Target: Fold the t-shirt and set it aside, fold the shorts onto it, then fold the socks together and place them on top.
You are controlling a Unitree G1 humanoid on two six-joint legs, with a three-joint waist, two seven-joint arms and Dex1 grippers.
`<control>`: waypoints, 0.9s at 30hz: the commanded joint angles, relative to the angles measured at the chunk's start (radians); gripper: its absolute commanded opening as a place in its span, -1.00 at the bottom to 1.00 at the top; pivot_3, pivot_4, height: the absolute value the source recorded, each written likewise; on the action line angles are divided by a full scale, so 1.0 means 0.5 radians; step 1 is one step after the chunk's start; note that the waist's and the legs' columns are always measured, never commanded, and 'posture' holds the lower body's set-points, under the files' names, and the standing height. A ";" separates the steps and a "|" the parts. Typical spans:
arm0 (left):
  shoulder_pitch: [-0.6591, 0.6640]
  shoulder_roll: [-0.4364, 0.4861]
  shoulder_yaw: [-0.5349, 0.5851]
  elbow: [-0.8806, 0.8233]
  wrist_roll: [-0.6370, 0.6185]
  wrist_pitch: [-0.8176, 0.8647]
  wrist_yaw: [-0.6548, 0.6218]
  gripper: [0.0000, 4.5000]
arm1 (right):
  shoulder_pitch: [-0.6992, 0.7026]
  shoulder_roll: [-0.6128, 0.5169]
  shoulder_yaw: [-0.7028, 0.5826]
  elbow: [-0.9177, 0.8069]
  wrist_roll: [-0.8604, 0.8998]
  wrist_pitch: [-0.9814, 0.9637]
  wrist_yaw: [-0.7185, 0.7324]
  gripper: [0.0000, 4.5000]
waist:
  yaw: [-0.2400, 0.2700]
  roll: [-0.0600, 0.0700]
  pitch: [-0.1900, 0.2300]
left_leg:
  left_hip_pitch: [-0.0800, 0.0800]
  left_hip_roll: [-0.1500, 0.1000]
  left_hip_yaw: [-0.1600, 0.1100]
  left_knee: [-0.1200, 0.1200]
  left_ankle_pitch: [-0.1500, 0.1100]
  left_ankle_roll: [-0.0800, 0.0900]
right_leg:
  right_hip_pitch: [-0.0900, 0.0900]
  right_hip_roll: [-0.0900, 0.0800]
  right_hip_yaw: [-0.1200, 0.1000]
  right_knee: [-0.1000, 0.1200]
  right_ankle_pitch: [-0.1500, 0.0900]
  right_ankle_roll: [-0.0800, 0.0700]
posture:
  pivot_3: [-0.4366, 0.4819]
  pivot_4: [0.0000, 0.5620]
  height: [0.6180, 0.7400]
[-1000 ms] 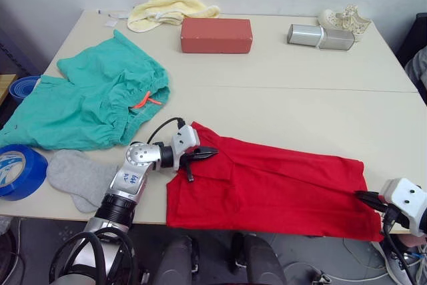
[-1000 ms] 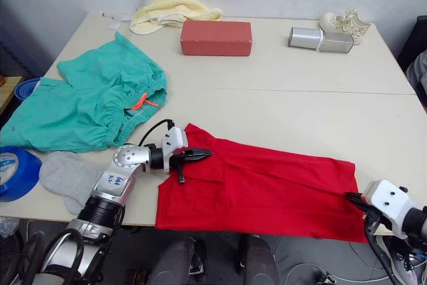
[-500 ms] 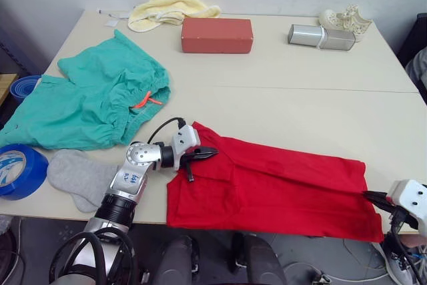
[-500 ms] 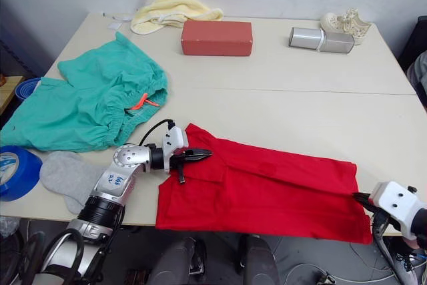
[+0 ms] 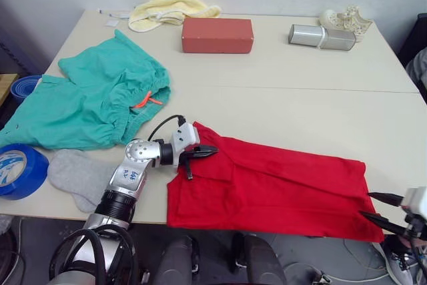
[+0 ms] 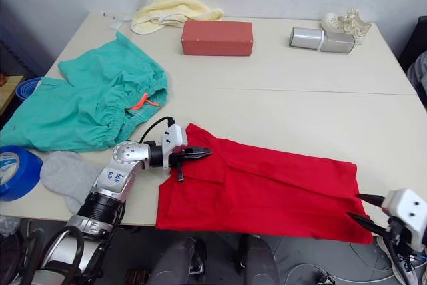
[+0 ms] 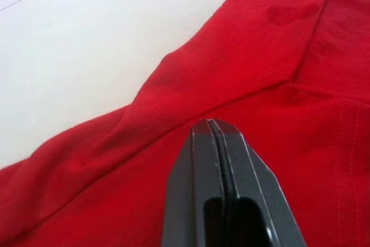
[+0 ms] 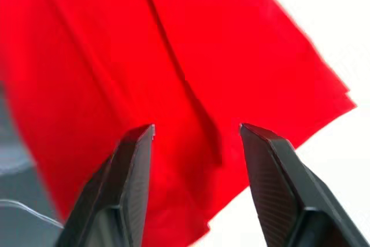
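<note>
Two-arm fold of the t-shirt [image 5: 267,188], partly done. The red t-shirt lies folded into a long band along the near edge of the bench [image 5: 300,105], its near hem at or just over that edge. My left end effector [image 5: 200,154] rests on the shirt's left end with its two fingers pressed together; from the left wrist view I cannot tell whether any cloth is caught between them or they merely press on it. My right end effector [image 6: 365,208] sits just off the shirt's right near corner with its fingers spread apart and nothing between them; the right wrist view looks down over layered red cloth.

The teal shorts [image 5: 93,101] lie spread at the far left, well apart from the shirt, and the grey socks [image 5: 80,177] lie just beside my left forearm near the front edge.

Risks as I judge them:
- The free right corner may slide off the bench, since nothing holds it.
- If I pull with the left alone, the band could skew and the fold open.
- My left forearm may drag the socks off the edge.
- A regrasp on the right could pinch only the top layer and peel the layers apart.
</note>
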 commanded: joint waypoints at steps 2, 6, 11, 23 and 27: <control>-0.077 -0.025 0.108 -0.027 -0.180 0.021 -0.065 -1.00 | -0.168 0.038 -0.074 -0.167 0.352 0.346 -0.105 -0.07 | -0.012 0.000 0.000 | 0.001 0.002 0.000 0.000 0.000 0.000 | 0.000 0.000 0.000 0.000 0.001 -0.002 | -0.05 -0.47 1.00; -0.124 -0.065 0.129 -0.009 -0.215 0.058 -0.026 -1.00 | -0.385 0.154 0.200 -0.292 0.266 0.438 -0.310 -0.57 | -0.006 0.000 0.000 | 0.001 0.002 -0.001 0.000 0.001 0.000 | 0.000 0.000 0.000 0.002 0.002 -0.003 | -0.05 -0.47 1.00; -0.155 -0.109 0.058 0.084 -0.080 0.011 0.092 -1.00 | -0.734 0.381 0.579 -0.182 -0.087 0.303 -0.623 -0.99 | -0.003 0.000 0.000 | -0.001 -0.001 0.001 0.000 0.004 -0.005 | -0.002 0.000 0.000 0.002 0.002 -0.003 | -0.05 -0.47 1.00; -0.203 -0.052 0.129 0.238 0.118 0.042 0.481 -1.00 | -0.756 0.413 0.580 0.294 -0.415 -0.097 -0.908 -0.99 | -0.004 0.000 0.000 | -0.001 -0.001 0.001 0.002 0.005 -0.004 | -0.002 0.002 -0.001 0.004 0.002 -0.002 | -0.05 -0.47 1.00; -0.210 -0.013 0.149 0.192 0.094 0.085 0.477 -1.00 | -0.725 0.343 0.463 0.398 -0.334 -0.135 -0.849 -0.99 | -0.005 0.000 0.000 | -0.001 -0.001 0.002 0.002 0.005 -0.003 | -0.001 0.001 -0.001 0.003 0.002 -0.002 | -0.05 -0.47 1.00</control>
